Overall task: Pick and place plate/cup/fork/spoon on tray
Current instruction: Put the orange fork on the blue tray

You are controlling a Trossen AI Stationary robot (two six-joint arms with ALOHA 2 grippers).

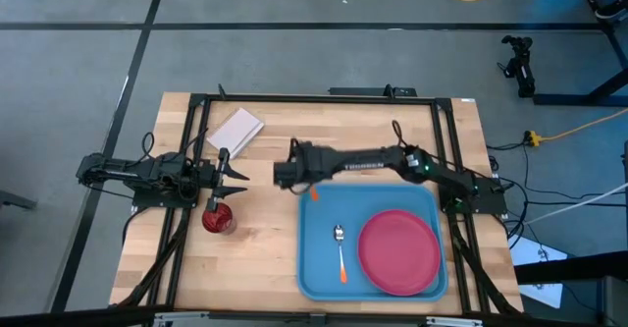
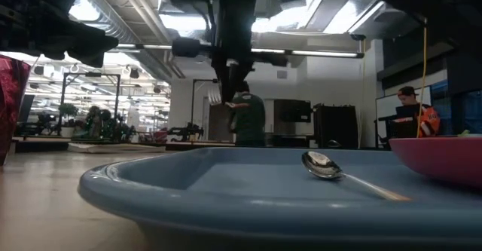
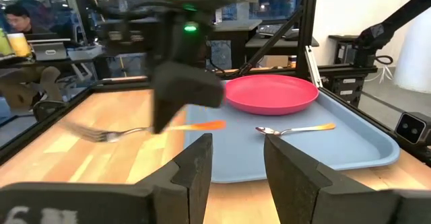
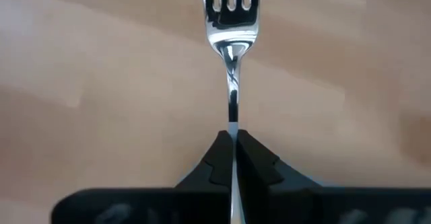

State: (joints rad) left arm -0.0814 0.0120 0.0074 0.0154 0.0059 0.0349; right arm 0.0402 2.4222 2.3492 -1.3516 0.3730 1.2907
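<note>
My right claw (image 4: 234, 138) grips the small metal fork with the orange handle tip (image 4: 231, 22), tines ahead of it, above the light-blue rectangular plastic tray (image 1: 319, 268)'s far-left corner. I'd carry it in beside the metal spoon (image 1: 340, 248), lower flat, then release. Left claw (image 3: 236, 157) waits open by the dark red translucent cup (image 1: 218, 219)

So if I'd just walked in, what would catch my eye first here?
Probably the right gripper, shut on a fork and holding it in the air near the far left corner of the blue tray. Next, the pink-red plate on the tray's right side, with a spoon lying beside it. Left of the tray, the left gripper is open just beyond a dark red cup on the wooden table.
</note>
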